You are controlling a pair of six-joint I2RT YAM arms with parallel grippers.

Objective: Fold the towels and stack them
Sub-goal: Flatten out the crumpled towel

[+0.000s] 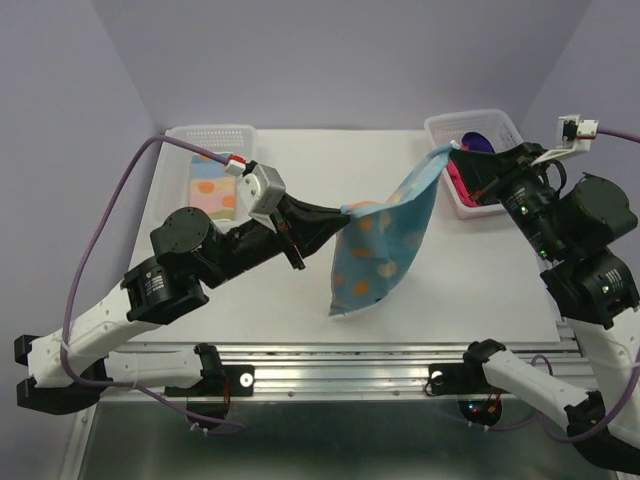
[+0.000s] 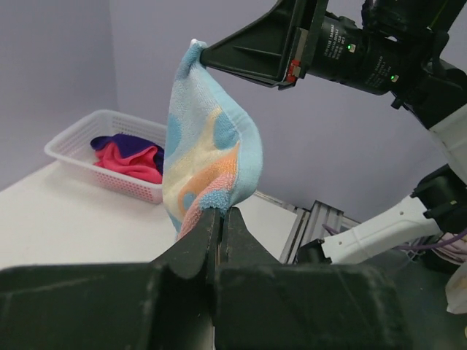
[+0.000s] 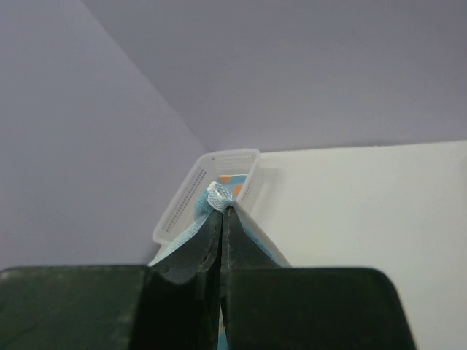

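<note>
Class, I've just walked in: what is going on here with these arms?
The left claw and right claw each pinch a corner of one blue dotted towel, holding it up between them. A folded towel lies in the left basket. The pink towel and purple towel sit in the right basket.

Robotics lab test cell: bare lilac walls (image 1: pixel 330 60), white table (image 1: pixel 300 170), aluminium mounting rail (image 1: pixel 340 362).

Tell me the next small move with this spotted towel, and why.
Probably lower both arms together and drape the spotted towel flat on the table. The left fingers and right fingers each pinch a corner, and the towel hangs sagging between them, so it needs laying out before any fold.
</note>
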